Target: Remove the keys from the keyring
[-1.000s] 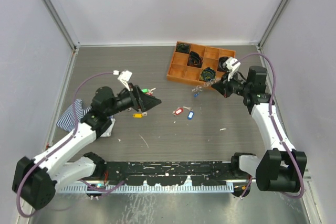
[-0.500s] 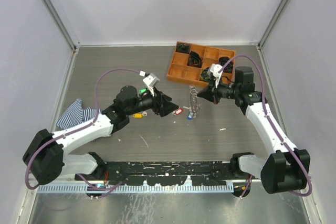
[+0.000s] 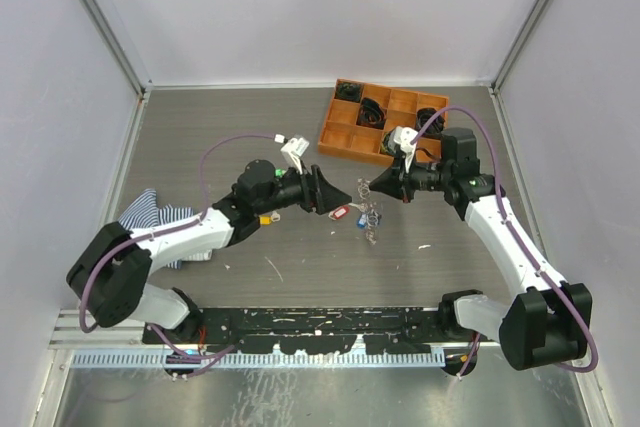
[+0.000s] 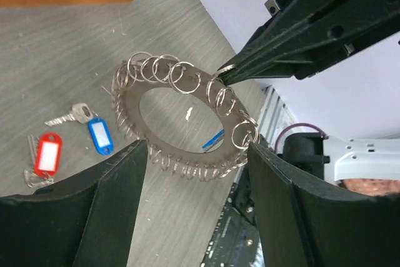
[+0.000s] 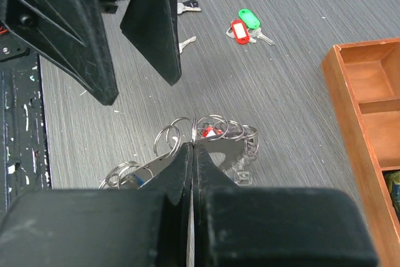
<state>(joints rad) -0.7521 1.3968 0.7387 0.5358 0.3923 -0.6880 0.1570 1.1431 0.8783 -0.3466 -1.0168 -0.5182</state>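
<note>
A robotics lab test cell: a grey wood-grain table [image 3: 230, 137] walled on three sides by plain white panels [image 3: 300, 7] in metal framing. A cabled left arm [image 3: 180, 237] and right arm [image 3: 510, 242] are bolted to a black rail [image 3: 320, 325] at the table's near edge.

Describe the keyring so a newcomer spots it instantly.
Find the orange tray; just in front of it the right claw is shut on the keyring. It is a flat grey metal loop fringed with small wire rings, unlike the loose colour-tagged keys nearby.
</note>
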